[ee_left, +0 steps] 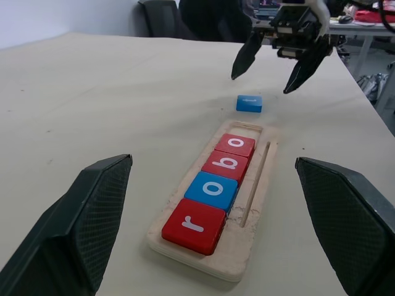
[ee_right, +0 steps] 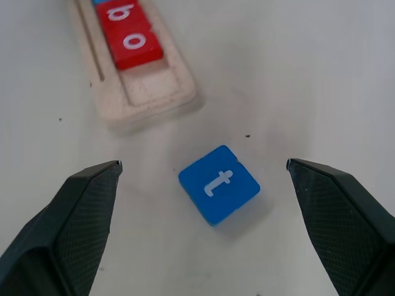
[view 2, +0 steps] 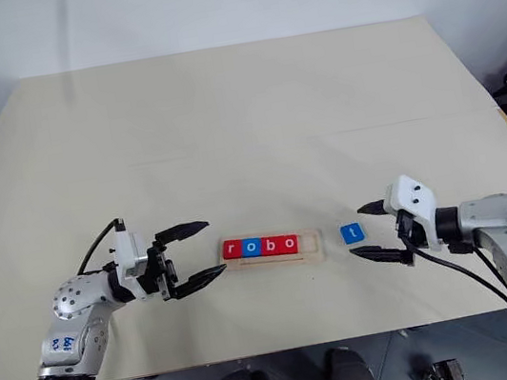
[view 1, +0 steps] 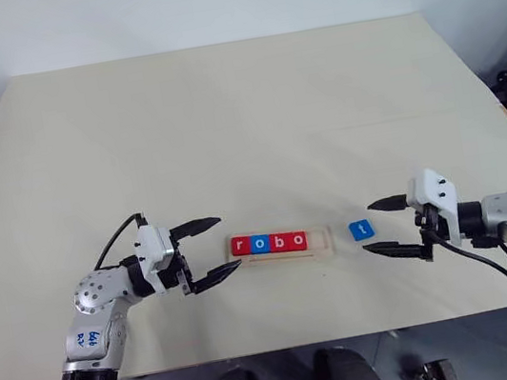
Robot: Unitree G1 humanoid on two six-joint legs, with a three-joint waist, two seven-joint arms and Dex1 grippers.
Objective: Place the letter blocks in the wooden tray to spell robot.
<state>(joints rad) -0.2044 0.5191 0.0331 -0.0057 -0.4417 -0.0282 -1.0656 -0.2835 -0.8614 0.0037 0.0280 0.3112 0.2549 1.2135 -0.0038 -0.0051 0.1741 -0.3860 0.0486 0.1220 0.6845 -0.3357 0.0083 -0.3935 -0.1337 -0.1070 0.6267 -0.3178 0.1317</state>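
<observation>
On the pale worktop the wooden tray lies crosswise near the front edge, roughly midway between the two arms. Four letter blocks sit in its groove, packed side by side from its left end: a red r, a blue o, a red b and a red o, each touching its neighbour. The slot at the tray's right end is bare wood. The blue t block lies flat on the worktop just beside that right end, at three o'clock from the tray, apart from it and turned slightly askew, as the right wrist view shows. The right gripper hovers at three o'clock from the t block, pointing toward it, its two black fingers spread wide and nothing between them; the block lies just ahead of the fingertips, untouched. The left gripper hangs at nine o'clock from the tray, pointing along it toward the r block, its fingers likewise spread wide and empty, the tips just short of the tray's left end.
</observation>
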